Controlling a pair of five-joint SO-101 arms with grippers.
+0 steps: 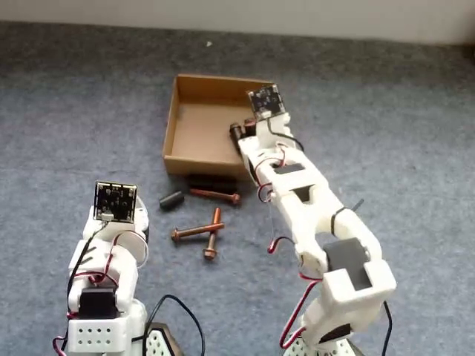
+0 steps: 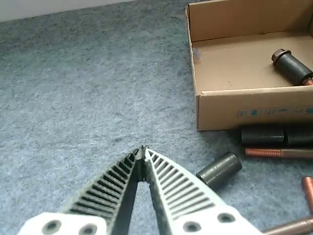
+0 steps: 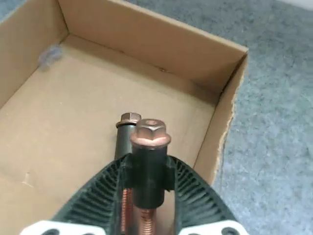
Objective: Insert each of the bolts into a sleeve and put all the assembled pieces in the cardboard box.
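Observation:
My right gripper (image 3: pixel 148 164) is shut on an assembled piece (image 3: pixel 149 147), a copper bolt inside a black sleeve, held over the cardboard box (image 3: pixel 146 41) near its side wall. A second assembled piece (image 3: pixel 125 128) lies on the box floor just beyond it. In the high view the right gripper (image 1: pixel 241 135) is at the box's (image 1: pixel 172 122) right side. My left gripper (image 2: pixel 143 152) is shut on nothing, low over the carpet. To its right lie a loose black sleeve (image 2: pixel 219 169), more sleeves (image 2: pixel 261 134) against the box front (image 2: pixel 244 110), and loose bolts (image 2: pixel 279 152).
On the grey carpet in front of the box lie three copper bolts (image 1: pixel 215 196) (image 1: pixel 194 231) (image 1: pixel 213 237) and a sleeve (image 1: pixel 171 199). The left arm (image 1: pixel 104 252) stands at the lower left. Open carpet stretches to the left and right.

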